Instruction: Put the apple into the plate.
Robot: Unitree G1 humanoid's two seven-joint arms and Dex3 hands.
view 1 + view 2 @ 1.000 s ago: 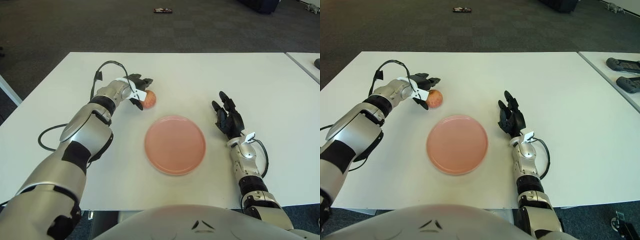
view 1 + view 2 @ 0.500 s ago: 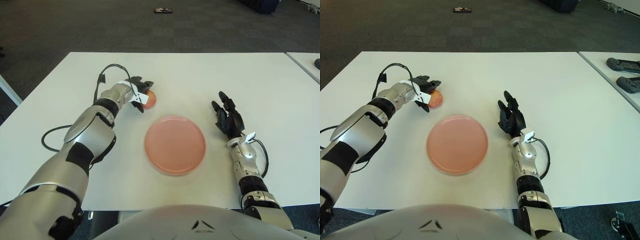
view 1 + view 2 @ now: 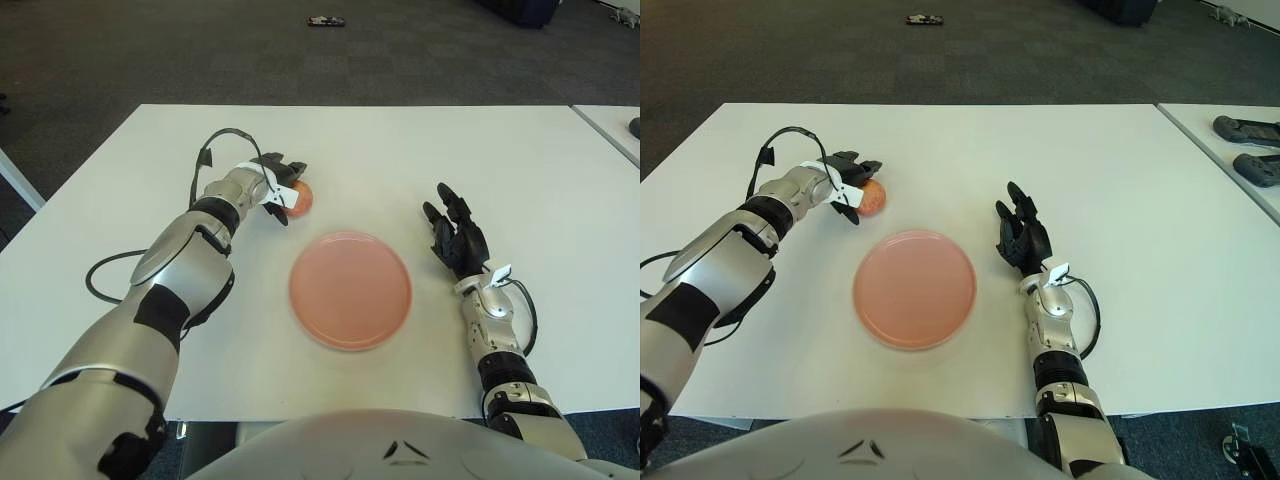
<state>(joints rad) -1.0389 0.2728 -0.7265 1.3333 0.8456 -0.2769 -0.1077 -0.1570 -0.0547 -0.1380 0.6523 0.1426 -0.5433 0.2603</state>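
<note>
While the apple (image 3: 299, 199) sits on the white surface (image 3: 400, 150) just beyond the pink plate (image 3: 350, 288), the left hand (image 3: 275, 186) is open beside it; the right hand (image 3: 456, 238) shows right of the plate, fingers spread.

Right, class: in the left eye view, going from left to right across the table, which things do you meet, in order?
Left hand → apple → pink plate → right hand.
</note>
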